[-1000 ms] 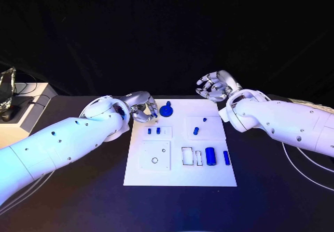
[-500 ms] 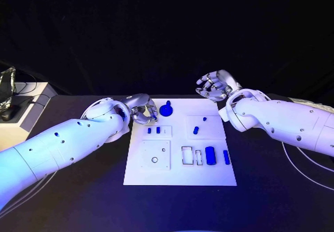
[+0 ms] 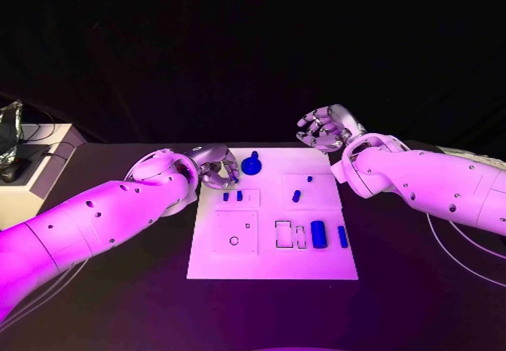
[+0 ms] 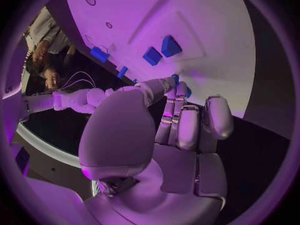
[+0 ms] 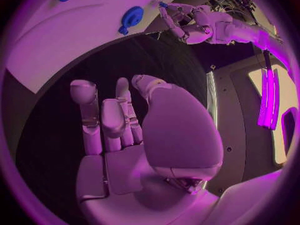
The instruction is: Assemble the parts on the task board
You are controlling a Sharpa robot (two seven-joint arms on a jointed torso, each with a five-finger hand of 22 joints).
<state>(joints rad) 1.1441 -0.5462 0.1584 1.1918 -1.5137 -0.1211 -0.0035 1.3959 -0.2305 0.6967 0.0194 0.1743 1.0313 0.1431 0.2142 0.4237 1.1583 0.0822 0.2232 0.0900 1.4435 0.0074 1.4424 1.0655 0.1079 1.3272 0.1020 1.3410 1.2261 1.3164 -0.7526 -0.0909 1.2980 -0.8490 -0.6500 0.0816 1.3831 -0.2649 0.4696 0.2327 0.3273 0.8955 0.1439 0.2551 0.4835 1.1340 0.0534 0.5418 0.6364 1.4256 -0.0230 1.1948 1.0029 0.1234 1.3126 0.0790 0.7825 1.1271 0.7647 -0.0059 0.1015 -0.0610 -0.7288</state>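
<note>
The white task board (image 3: 272, 257) lies in the middle of the black table. At its far left edge hovers my left hand (image 3: 216, 167) (image 4: 172, 120), fingers curled, pinching a small blue part (image 4: 187, 91) at its fingertips. A round blue part (image 3: 251, 165) (image 5: 132, 16) lies just beside that hand. Two small blue pegs (image 3: 232, 196) stand in a raised block. A short blue piece (image 3: 296, 196) sits mid-board. A blue cylinder (image 3: 319, 234) and a blue bar (image 3: 343, 237) lie at the right. My right hand (image 3: 325, 128) (image 5: 119, 120) hangs raised beyond the board's far right corner, holding nothing.
A square plate with a small hole (image 3: 234, 235) and narrow slots (image 3: 284, 234) occupy the board's near half. A white box (image 3: 42, 170) stands at the table's left edge. Cables (image 3: 464, 252) trail on the right.
My left arm has edged slightly toward the board, while its hand stays by the far left edge. The right hand has not moved.
</note>
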